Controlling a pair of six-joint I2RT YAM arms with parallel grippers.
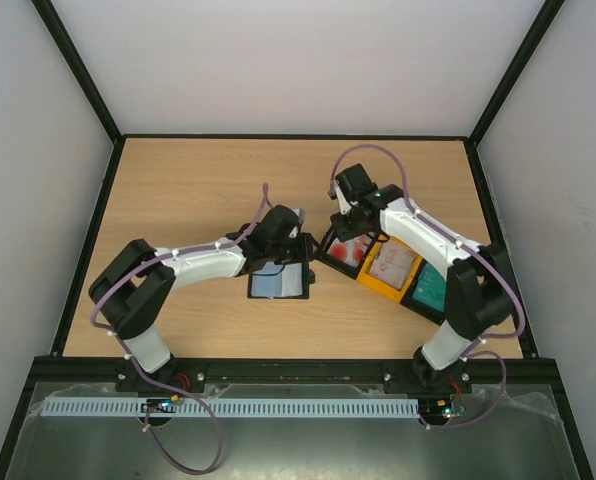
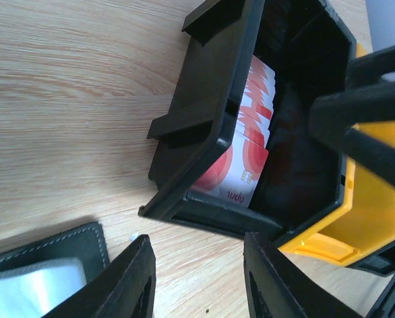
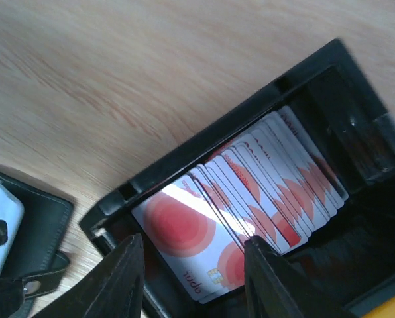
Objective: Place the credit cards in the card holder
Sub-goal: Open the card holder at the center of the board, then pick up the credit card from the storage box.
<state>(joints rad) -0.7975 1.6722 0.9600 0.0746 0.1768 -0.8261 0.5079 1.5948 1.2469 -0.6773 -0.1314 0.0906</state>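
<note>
Red-and-white credit cards point(image 3: 250, 212) lie fanned out in the black bin point(image 3: 204, 159), centre of the right wrist view, with the right hand point(image 3: 194, 278) spread and empty above them; overlapping like this, several may rise together or snag the bin wall. Just left of centre in the overhead view, the card holder point(image 1: 278, 283) lies open on the desk point(image 1: 198, 190) beside the left hand point(image 2: 197, 278), likewise spread and empty. The hands crowd each other, with free room toward the upper left.

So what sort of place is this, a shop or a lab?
Probably a lab robot test cell: a wooden table boxed in by white panels on a black frame, with a left arm and a right arm bolted at its near edge.
</note>
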